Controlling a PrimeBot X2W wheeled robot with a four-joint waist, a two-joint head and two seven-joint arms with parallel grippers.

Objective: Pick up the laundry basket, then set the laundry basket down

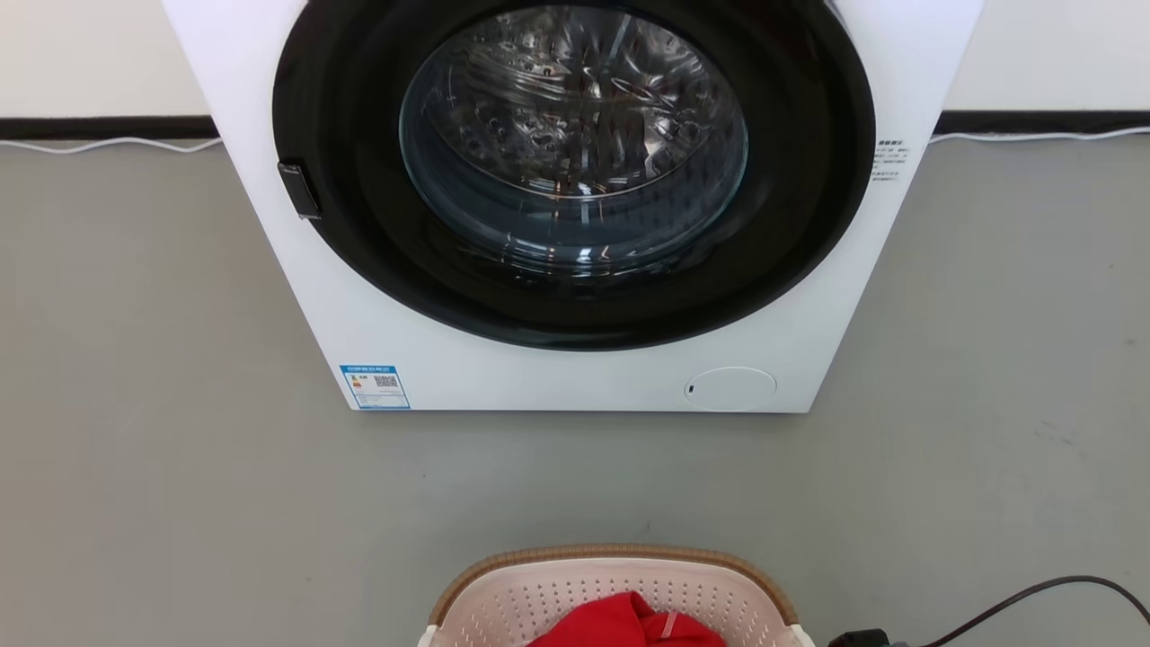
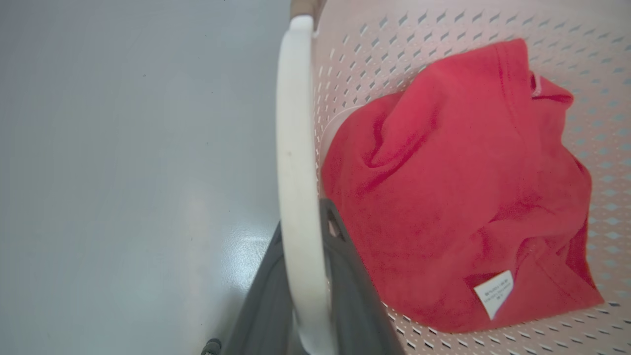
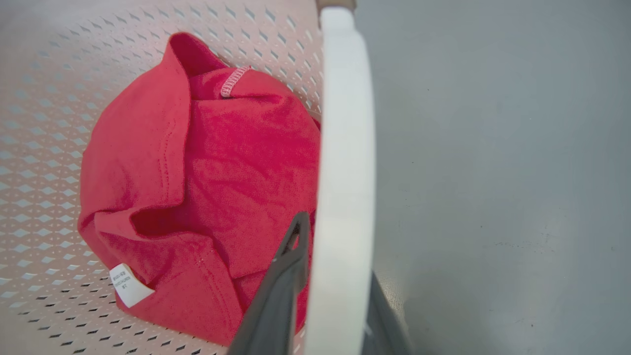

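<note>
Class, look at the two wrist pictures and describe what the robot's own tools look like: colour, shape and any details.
The left tool has two long, dark grey, matte fingers, broad at the base and narrowing to the tip, with a small cut-out hole near one tip. The right tool matches: dark grey tapering fingers and a small hole near one tip.

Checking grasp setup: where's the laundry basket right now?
Head view, bottom centre: the laundry basket is in front of the washing machine, red garment inside. The left gripper and right gripper grip its side handles.
</note>
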